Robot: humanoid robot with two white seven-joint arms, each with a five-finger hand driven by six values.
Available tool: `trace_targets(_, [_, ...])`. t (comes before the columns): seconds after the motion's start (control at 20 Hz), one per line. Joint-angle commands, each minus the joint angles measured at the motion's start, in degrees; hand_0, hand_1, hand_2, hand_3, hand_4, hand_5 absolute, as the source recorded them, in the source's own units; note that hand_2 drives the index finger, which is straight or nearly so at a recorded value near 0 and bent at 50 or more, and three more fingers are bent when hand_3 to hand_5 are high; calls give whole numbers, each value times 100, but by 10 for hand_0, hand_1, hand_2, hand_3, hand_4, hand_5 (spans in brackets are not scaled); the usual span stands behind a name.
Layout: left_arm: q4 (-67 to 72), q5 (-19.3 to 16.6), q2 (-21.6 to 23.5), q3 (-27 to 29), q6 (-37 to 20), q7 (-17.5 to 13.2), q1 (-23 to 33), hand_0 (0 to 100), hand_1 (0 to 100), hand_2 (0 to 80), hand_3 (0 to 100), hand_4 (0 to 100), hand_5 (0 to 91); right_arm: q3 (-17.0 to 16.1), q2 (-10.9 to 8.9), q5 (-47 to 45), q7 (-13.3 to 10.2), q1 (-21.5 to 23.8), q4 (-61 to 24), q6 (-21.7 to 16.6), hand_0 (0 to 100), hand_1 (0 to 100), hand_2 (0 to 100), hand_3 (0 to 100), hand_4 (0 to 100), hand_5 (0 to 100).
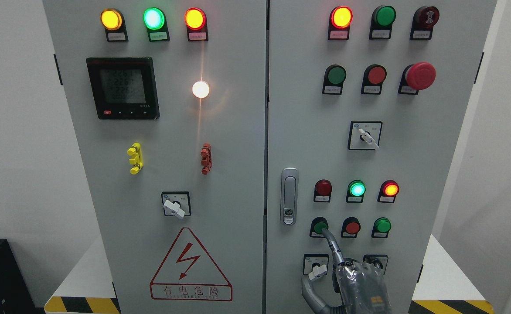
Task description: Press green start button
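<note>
A: One hand (360,283) comes up at the bottom of the grey cabinet (238,174); I cannot tell which arm it is on.

B: What do its fingers do?

A: One finger (330,241) sticks out straight; its tip touches the green start button (320,226); the others curl in.

B: Where is that button?

A: Low on the right door, left of a red button (352,227); it is small, round and dark green.

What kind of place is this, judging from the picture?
Probably an industrial or electrical training room: a grey control cabinet with indicator lamps and push buttons, a high-voltage warning sign, and hazard striping on its base.
</note>
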Motion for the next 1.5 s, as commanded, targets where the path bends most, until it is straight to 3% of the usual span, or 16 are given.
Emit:
trace_targets(0.0, [-158, 0, -1, 0, 4, -4, -132, 120, 556, 0, 0, 0, 0, 34, 11, 0, 4, -153, 409, 9, 447, 346, 0, 1000, 924, 1000])
trace_targets(0.9, [-158, 0, 8, 0, 4, -4, -132, 120, 556, 0, 0, 0, 0, 25, 11, 0, 13, -241, 453, 61, 462, 349, 0, 1000, 925, 1000])
trace_targets(1.45, [-158, 0, -1, 0, 4, -4, -132, 120, 556, 0, 0, 0, 0, 16, 20, -219, 22, -4, -223, 9, 490, 366, 0, 1000, 920, 1000])
